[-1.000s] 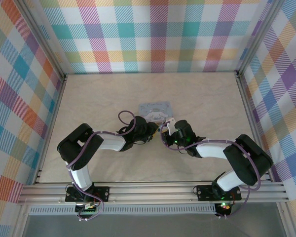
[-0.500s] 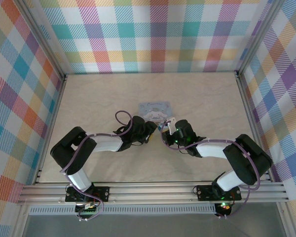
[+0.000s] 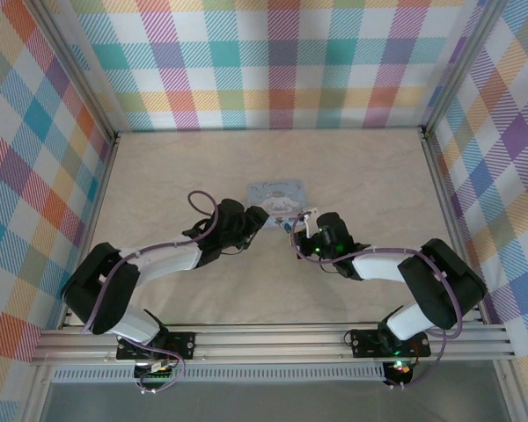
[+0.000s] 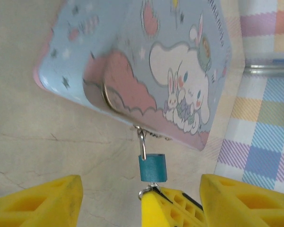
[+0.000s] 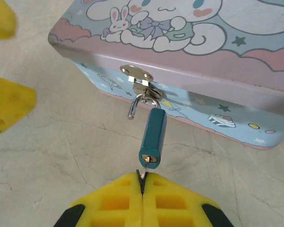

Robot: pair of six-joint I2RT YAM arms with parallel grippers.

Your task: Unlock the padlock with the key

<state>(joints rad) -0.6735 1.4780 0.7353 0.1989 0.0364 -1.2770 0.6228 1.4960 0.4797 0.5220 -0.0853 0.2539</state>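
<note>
On the table (image 3: pixel 370 176) lies a light-blue cartoon box (image 5: pixel 189 71). The left gripper (image 3: pixel 257 218) stands wide, holding nothing, near the box's front. The right gripper (image 5: pixel 143 183) is pinched tight on the key (image 5: pixel 143 173), which sits in the bottom of the teal padlock (image 5: pixel 153 135) hanging from the box's hasp (image 5: pixel 137 74), one shackle leg free

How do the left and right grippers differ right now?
Left gripper stands open, holding nothing; right gripper is shut on the key. The left sits beside the padlock, apart from it; the right is in line with its keyhole end. Both are near the box.
</note>
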